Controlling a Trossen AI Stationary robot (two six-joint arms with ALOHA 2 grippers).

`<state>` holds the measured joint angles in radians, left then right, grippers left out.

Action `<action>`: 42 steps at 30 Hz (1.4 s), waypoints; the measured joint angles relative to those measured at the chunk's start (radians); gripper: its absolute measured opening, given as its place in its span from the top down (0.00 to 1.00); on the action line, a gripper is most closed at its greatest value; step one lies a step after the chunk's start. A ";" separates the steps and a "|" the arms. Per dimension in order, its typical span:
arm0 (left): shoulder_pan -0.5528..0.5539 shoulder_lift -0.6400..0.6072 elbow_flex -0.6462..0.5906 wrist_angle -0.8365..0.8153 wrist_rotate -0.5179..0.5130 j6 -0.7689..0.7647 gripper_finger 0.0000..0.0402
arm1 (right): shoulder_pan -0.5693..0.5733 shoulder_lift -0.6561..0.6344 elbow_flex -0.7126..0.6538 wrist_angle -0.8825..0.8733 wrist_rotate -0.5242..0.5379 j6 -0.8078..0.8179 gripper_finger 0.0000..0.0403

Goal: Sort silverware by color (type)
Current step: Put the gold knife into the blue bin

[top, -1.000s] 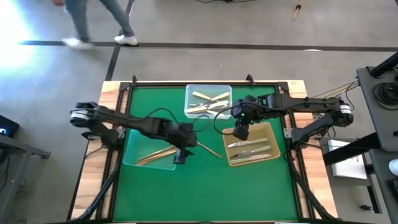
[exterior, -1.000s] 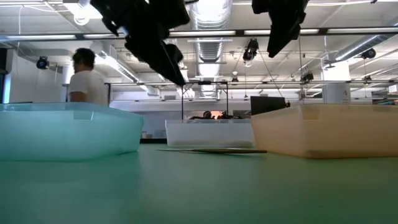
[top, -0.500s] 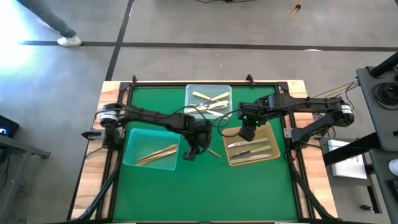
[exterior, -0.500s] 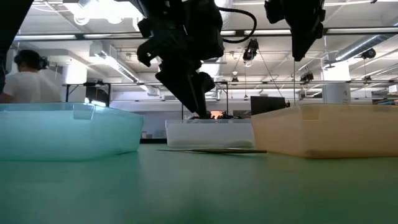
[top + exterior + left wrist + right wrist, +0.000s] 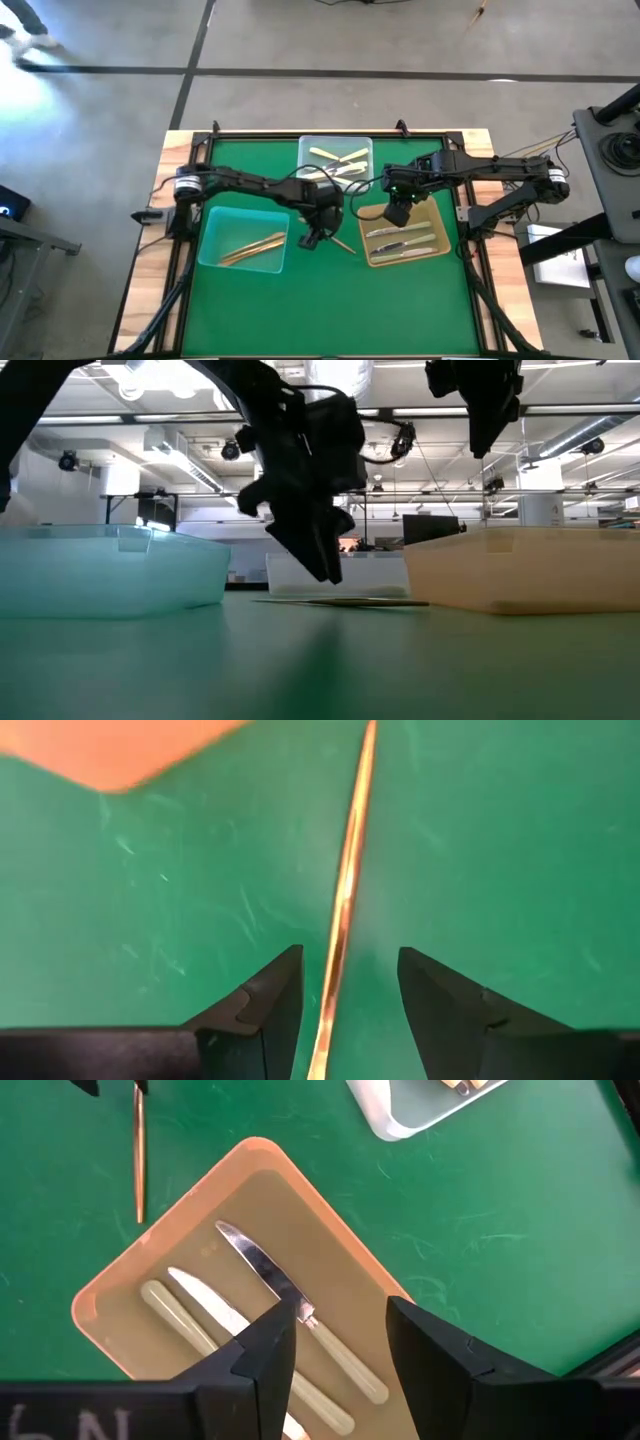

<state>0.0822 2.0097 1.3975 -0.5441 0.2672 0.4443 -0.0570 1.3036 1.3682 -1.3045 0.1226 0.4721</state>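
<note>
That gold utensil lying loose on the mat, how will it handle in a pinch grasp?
Gold utensil looks thin, straight and shiny: probably stiff, light, somewhat slippery. It lies flat on the green mat, so fingertips get little height to catch. The left gripper is open astride it; it may skid or pivot if pinched off-centre.

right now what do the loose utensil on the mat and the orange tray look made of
The loose utensil looks like polished metal with a coppery gold finish: it is thin and throws a bright glint along its length. The orange tray seems to be translucent plastic: rounded moulded corners, a soft matte tint, and in the low view light passes through its wall. Neither can be confirmed by look alone.
</note>
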 joint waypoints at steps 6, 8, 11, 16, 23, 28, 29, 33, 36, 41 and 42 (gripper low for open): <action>0.000 0.082 0.055 0.015 -0.010 -0.007 0.63 | 0.000 0.000 0.000 0.001 0.000 -0.002 0.64; 0.000 0.118 0.082 0.013 -0.041 -0.018 0.63 | 0.000 0.000 0.000 0.000 0.000 -0.002 0.64; 0.000 0.160 0.124 -0.028 -0.068 -0.066 0.63 | 0.000 0.000 0.000 0.000 0.000 -0.003 0.64; -0.006 0.216 0.136 -0.062 -0.079 -0.102 0.67 | 0.000 0.000 0.000 -0.001 0.000 -0.005 0.64; -0.006 0.231 0.138 -0.048 -0.096 -0.198 0.91 | 0.000 0.000 0.000 -0.001 0.001 -0.005 0.64; -0.010 0.231 0.138 -0.047 -0.141 -0.245 0.97 | 0.000 0.000 0.000 -0.001 0.001 -0.001 0.64; -0.011 0.231 0.138 -0.047 -0.150 -0.255 0.98 | 0.000 0.000 0.000 -0.002 0.001 -0.001 0.64; -0.004 0.216 0.136 -0.049 -0.067 -0.282 0.99 | 0.000 0.000 -0.001 -0.001 0.001 -0.001 0.64; -0.006 0.177 0.130 -0.058 -0.055 -0.291 0.99 | 0.000 0.000 -0.001 -0.002 0.001 -0.001 0.64; -0.006 0.098 0.115 -0.134 -0.028 -0.297 1.00 | 0.000 0.000 -0.001 -0.001 0.001 -0.002 0.64; -0.003 0.080 0.116 -0.133 -0.027 -0.297 1.00 | 0.000 0.000 -0.001 -0.001 0.001 -0.003 0.64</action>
<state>0.0789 2.0899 1.5130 -0.6770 0.2401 0.1477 -0.0570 1.3033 1.3674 -1.3056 0.1239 0.4694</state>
